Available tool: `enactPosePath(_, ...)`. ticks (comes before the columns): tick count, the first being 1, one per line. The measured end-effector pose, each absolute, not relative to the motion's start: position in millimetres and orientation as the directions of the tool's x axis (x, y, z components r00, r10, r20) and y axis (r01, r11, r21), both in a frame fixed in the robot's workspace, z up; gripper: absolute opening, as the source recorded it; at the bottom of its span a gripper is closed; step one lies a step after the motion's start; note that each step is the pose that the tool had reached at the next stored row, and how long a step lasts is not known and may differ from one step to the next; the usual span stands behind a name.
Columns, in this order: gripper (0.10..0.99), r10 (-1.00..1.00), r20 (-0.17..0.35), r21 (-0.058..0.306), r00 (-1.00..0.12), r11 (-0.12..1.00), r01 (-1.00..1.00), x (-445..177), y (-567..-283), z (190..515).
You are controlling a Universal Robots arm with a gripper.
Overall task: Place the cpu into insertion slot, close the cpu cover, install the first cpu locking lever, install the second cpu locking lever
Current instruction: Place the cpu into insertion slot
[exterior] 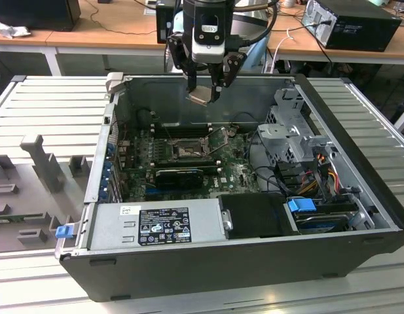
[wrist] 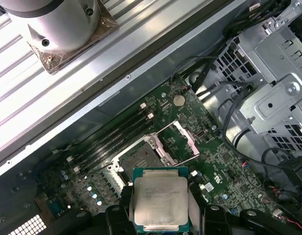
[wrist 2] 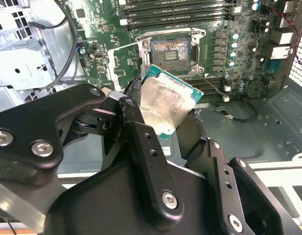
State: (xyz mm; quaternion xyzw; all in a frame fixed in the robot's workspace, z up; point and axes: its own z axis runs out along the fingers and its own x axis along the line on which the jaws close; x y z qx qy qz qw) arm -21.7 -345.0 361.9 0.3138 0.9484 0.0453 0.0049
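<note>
Aloft, a pale silver-beige square cpu [wrist: 160, 200] was clamped by the fingers of the black gripper [wrist 2: 166, 107].
Level, squared alignment with the dark, silver-rimmed insertion slot [wrist 2: 170, 51] was judged essential.

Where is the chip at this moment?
In the exterior view, the chip is held in the pincer, up above the open computer case; the empty socket lies lower down on the green board.
</note>
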Motion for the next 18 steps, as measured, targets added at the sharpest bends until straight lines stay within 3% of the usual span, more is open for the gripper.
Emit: enactPosePath(18, 0.533, 0.656, 0.018, 0.087, -0.754, 0.751, 0.655, -21.7, -345.0, 358.5)
